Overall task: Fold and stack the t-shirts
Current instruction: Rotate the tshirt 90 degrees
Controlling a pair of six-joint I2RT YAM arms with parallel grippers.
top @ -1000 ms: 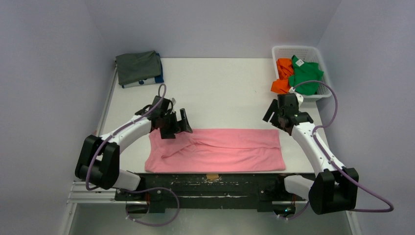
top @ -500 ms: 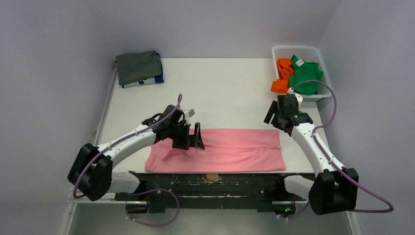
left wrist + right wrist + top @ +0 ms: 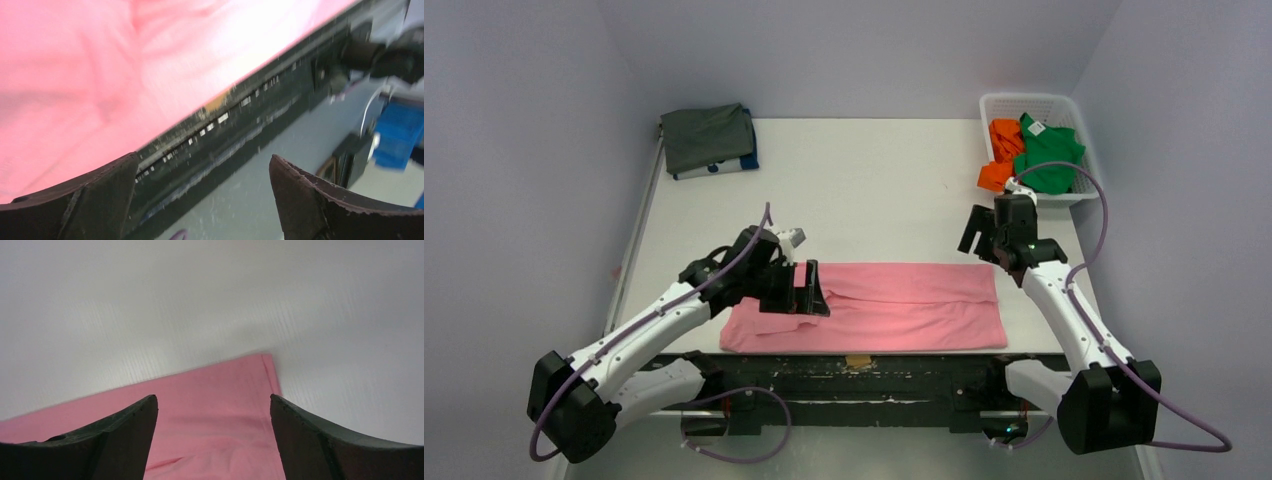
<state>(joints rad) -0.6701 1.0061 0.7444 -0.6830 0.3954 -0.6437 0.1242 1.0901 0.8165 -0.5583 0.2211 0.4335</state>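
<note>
A pink t-shirt lies folded into a long strip along the near edge of the table, with wrinkles at its left end. My left gripper hovers over that left end, open and empty; in the left wrist view its gripper frames the pink t-shirt and the table's front edge. My right gripper is open just beyond the strip's far right corner; in the right wrist view its gripper brackets the pink t-shirt corner. A dark grey t-shirt lies folded on a blue t-shirt at the back left.
A white lattice basket at the back right holds an orange t-shirt and a green t-shirt. A black frame rail runs along the table's near edge. White tabletop lies between the strip and the back wall.
My left gripper has swung right and toward the near edge over the pink shirt's left end. My right gripper has stayed nearly in place. Both stay open.
</note>
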